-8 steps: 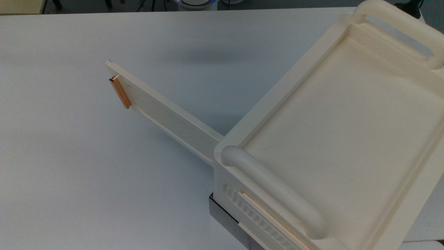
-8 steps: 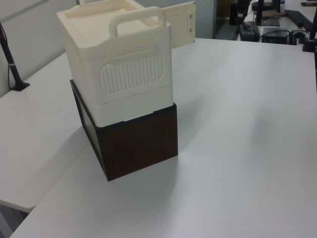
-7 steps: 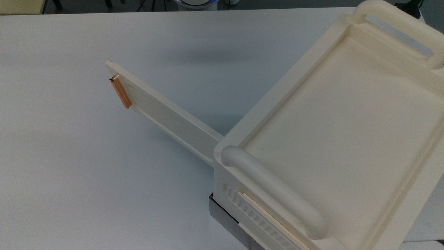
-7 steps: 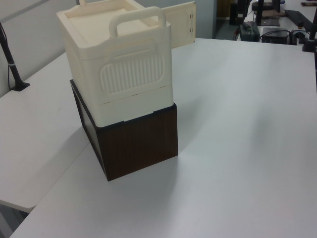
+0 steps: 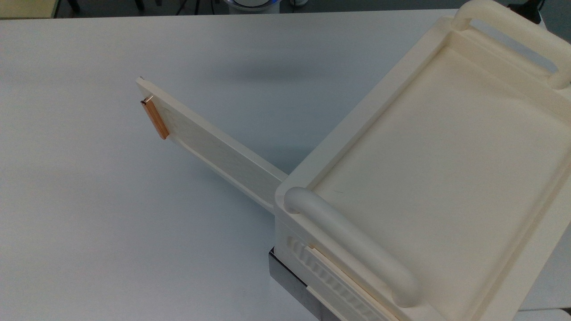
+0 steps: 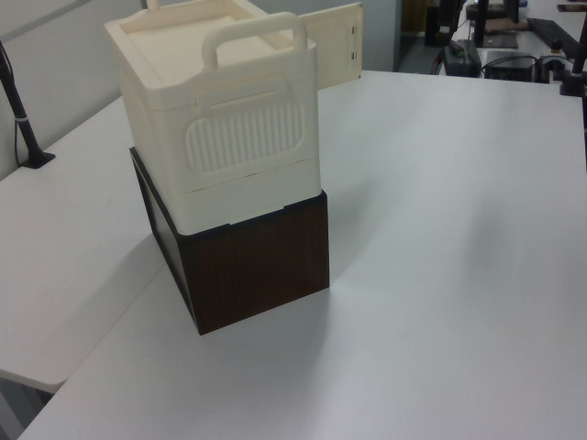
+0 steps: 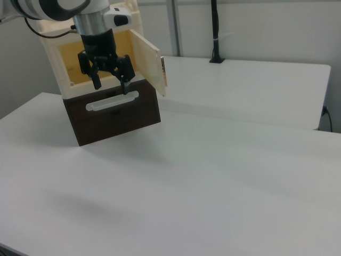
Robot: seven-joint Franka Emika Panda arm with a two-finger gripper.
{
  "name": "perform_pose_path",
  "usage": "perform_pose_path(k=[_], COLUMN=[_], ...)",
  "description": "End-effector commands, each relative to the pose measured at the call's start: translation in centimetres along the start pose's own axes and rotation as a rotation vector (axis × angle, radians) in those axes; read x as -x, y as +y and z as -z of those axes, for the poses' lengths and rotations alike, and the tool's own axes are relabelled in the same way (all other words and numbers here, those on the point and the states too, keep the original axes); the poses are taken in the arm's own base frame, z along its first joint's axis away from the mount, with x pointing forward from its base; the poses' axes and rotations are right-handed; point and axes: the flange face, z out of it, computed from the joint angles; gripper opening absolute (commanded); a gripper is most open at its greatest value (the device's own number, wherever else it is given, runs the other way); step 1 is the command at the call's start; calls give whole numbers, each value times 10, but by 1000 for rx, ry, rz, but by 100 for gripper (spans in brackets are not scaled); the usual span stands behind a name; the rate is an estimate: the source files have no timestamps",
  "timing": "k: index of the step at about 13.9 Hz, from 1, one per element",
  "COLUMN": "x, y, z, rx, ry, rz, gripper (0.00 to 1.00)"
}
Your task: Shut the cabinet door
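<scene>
1. Comparing the current top and left views with those taken a moment earlier, no displacement is detected: the thin flat cream-white cabinet door [image 5: 214, 145] with its small copper-orange bar handle [image 5: 154, 118] is found at the same wide angle, and the large cream-white plastic cabinet [image 5: 446, 178] is unmoved.
2. From this it is judged that the closing push has not yet begun; the task is still at its approach stage.
3. In the top view, the door is seen running from the cabinet's corner at frame centre toward the upper left, with the handle at the far, free end.
4. In the right view, the black two-finger gripper [image 7: 109, 84] is located in the upper left of the frame, in front of the cabinet's open yellow-lit interior [image 7: 90, 66] and above the dark brown base [image 7: 114, 114]. Its fingers are spread apart and nothing is held between them.
5. In the right view, the door [image 7: 146, 61] stands just to the right of the gripper, apart from it, with the handle [image 7: 163, 71] at the door's right edge.
6. It is judged that the door's outer face must be reached from the right view's right side before it can be swung shut.
</scene>
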Motion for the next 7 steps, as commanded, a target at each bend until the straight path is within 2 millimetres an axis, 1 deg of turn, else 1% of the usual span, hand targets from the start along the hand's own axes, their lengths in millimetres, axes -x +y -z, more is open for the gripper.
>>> perform_pose_path(k=[1, 7], x=[4, 4], y=[-5, -4], z=[-1, -1], rx=[23, 11], ry=[11, 14], rz=[-5, -10], gripper=[100, 100])
